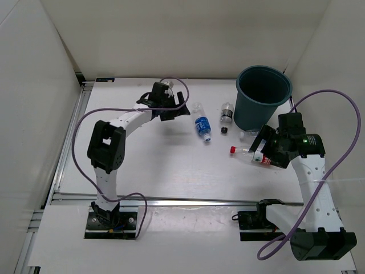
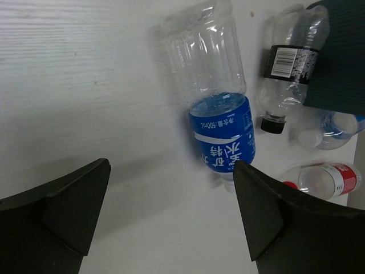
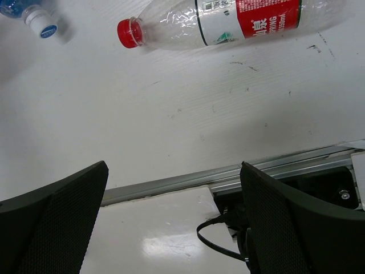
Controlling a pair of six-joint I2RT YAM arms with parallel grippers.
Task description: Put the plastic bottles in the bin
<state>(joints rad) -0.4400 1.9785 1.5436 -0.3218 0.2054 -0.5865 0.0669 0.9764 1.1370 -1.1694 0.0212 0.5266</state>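
The dark teal bin (image 1: 263,94) stands at the back right; its wall shows in the left wrist view (image 2: 339,57). A blue-label bottle (image 1: 201,123) (image 2: 219,114) lies left of it. A dark-label bottle (image 1: 227,112) (image 2: 285,68) lies by the bin. A red-cap, red-label bottle (image 1: 251,154) (image 3: 228,20) lies nearer, and a small clear bottle (image 1: 247,135) (image 2: 328,128) (image 3: 25,11) lies at the bin's base. My left gripper (image 1: 181,109) (image 2: 171,165) is open and empty, just left of the blue-label bottle. My right gripper (image 1: 261,142) (image 3: 173,166) is open and empty, above the red-label bottle.
A black cap (image 1: 224,130) is on the dark-label bottle. A metal rail (image 1: 188,201) (image 3: 256,171) runs along the table's near edge. White walls enclose the table at the back and both sides.
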